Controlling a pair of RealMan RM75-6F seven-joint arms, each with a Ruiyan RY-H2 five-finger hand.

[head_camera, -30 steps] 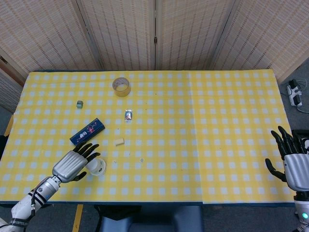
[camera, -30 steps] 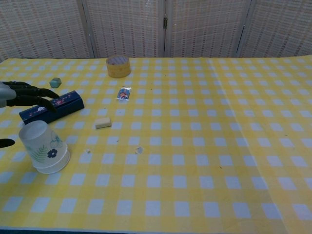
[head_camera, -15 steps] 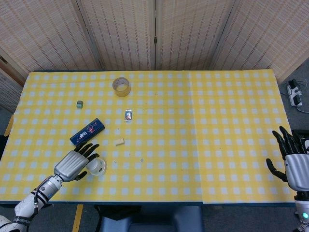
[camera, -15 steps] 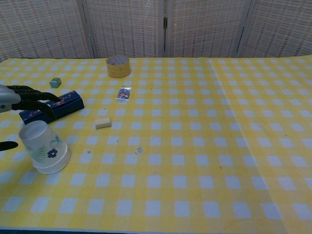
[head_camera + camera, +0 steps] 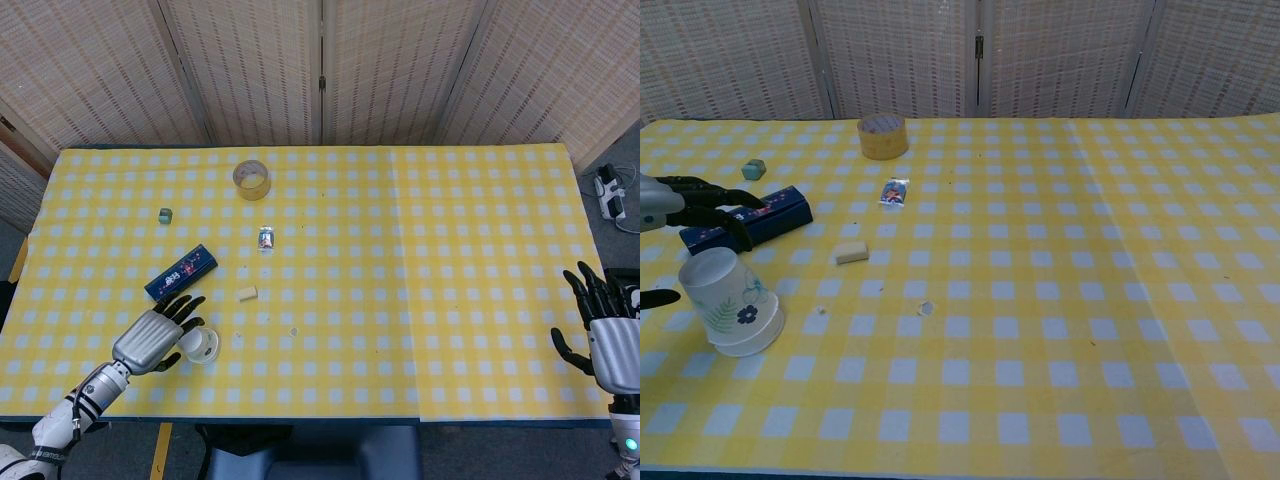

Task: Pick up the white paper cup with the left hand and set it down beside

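The white paper cup [image 5: 731, 302], printed with a green leaf and a blue flower, stands upside down near the table's front left corner. From above the cup [image 5: 204, 346] shows as a white ring. My left hand [image 5: 153, 338] hovers over and just left of it. Its fingers [image 5: 702, 197] are spread behind the cup, the thumb is low on the cup's left side, and no contact shows. My right hand [image 5: 603, 335] is held off the table's right edge, fingers apart and holding nothing.
A dark blue box [image 5: 182, 272] lies just behind the cup. Right of the box is a cream block [image 5: 246, 293], and further back are a small packet [image 5: 266, 238], a green cube [image 5: 165, 214] and a tape roll [image 5: 251, 178]. A tiny scrap [image 5: 293, 331] lies right of the cup.
My left hand has sunk slightly, its fingers drawing back a little. The cup and my right hand have stayed put.
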